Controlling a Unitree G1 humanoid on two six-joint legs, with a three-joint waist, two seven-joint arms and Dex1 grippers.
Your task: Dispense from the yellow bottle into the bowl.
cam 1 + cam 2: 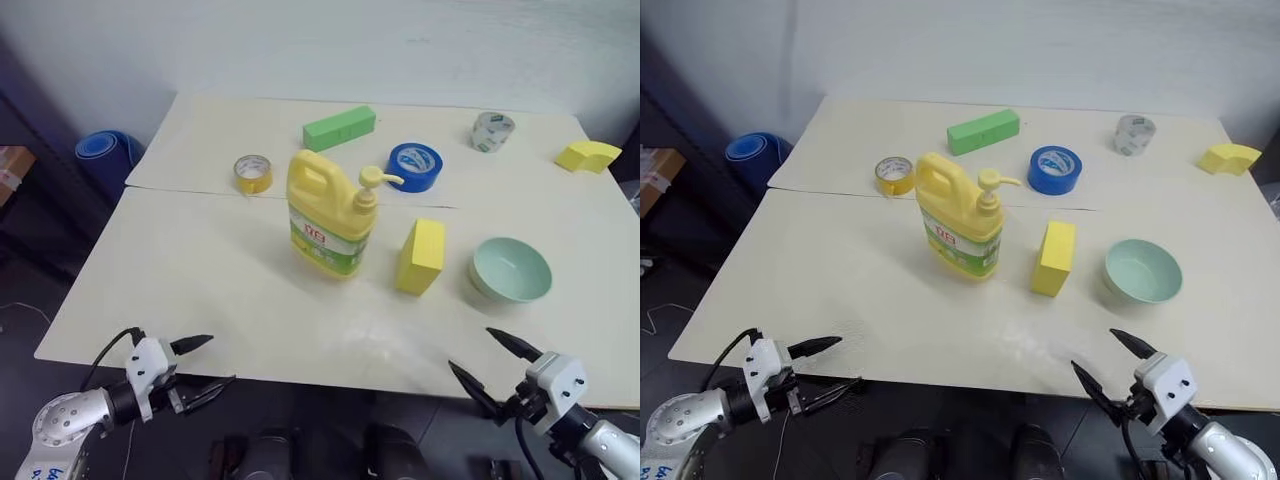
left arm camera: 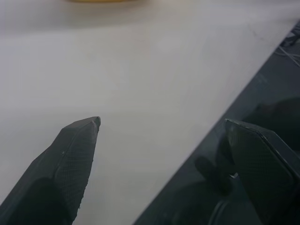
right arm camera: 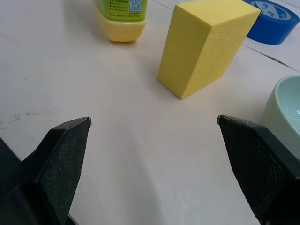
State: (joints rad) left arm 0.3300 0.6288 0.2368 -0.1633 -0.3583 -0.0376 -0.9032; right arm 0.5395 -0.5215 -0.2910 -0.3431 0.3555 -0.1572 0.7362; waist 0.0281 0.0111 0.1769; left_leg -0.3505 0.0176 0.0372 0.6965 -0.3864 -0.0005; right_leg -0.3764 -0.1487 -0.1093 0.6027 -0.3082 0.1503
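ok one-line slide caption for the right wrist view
Open right gripper faces a yellow foam block, with the yellow bottle and the bowl to either side.

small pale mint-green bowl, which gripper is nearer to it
Right. The right gripper hangs open just short of the small round pale mint-green bowl; the left gripper is open far across the table's near edge.

Setting: a robot test lab or workshop bench, not a home. Evidence: two plain cream boards butted edge to edge serve as the table top, with a visible seam across the middle, set against a bare pale wall. Practice props lie scattered toward the far edge: a green foam block, yellow foam blocks, and rolls of tape in blue, yellow and clear. A rolled blue mat stands on the dark floor past the left edge.
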